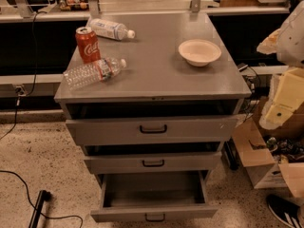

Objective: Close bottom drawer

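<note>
- The bottom drawer (153, 196) sits at 6 o'clock, lowest in the grey cabinet (152, 80). It is pulled far out, with its bare floor showing.
- The two drawers above it stand slightly ajar.
- On the cabinet top are a white bowl (199, 52) at 1 o'clock and an upright red can (88, 44) at 11 o'clock.
- The gripper (281, 103) is at 3 o'clock by the frame edge, well apart from the drawer. It is parted.

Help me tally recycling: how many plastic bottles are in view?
2, both lying on the cabinet top: back bottle far left, front bottle near left. The gripper is at the right edge.
</note>
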Robot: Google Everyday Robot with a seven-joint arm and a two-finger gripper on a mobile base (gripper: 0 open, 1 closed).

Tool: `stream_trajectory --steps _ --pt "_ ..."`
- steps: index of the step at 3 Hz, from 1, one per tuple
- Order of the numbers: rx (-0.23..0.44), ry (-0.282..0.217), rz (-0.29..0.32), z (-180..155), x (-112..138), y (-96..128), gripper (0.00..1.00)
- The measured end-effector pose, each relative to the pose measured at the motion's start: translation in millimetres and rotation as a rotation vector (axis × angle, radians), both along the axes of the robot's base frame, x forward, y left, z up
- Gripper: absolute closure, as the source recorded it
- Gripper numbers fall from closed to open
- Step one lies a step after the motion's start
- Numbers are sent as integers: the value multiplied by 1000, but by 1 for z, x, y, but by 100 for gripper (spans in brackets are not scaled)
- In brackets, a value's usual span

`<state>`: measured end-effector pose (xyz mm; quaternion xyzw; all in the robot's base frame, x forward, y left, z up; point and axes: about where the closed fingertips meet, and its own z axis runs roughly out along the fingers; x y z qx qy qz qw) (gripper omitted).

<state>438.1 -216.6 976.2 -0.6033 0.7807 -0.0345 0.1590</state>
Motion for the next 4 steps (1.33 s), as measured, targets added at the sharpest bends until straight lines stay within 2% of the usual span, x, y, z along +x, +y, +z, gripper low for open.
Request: stream_trajectory --steps 1,2,3,4 --pt "5 -1 1 1 0 0 0" --pt "32 83 25 -52 0 -6 0" --pt "142 121 71 -124 -22 -19 0" --pt "153 100 106 -135 -30 -29 0"
